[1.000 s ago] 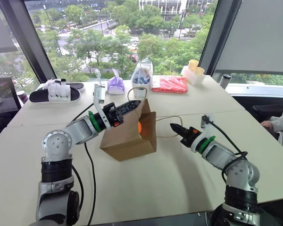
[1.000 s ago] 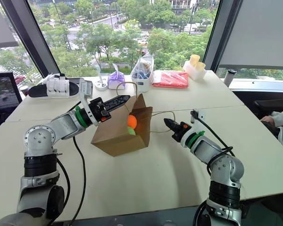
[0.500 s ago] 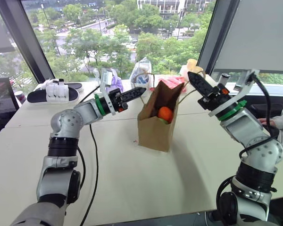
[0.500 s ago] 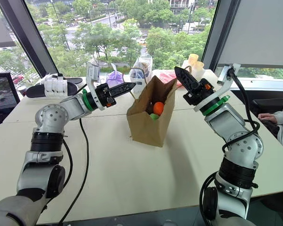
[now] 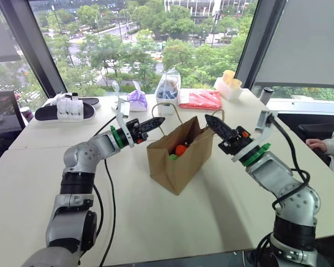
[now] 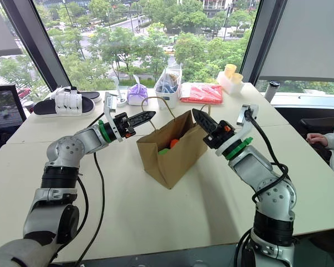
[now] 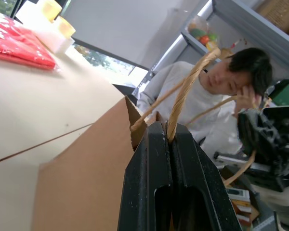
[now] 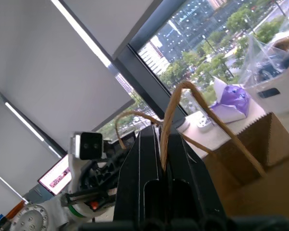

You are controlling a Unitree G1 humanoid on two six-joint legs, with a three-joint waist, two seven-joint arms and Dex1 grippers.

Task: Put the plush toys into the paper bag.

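Fingers of the left gripper point(image 7: 169, 139) and the right gripper point(image 8: 164, 144) each pinched a twisted loop handle of the paper bag point(image 5: 178, 164), which sat tilted near the red packet point(image 5: 200, 99). Light, crumple-prone kraft paper (handles were the sensible hold) seemingly enclosed both plush toys point(image 5: 178, 151), orange and green.

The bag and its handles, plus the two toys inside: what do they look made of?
Paper bag: matte brown kraft paper by its look, with creased, folded walls. Its handles: tan cord with a visible twist, probably twisted paper. Orange toy and green toy: soft, dull surfaces suggest plush fabric, though mostly hidden.
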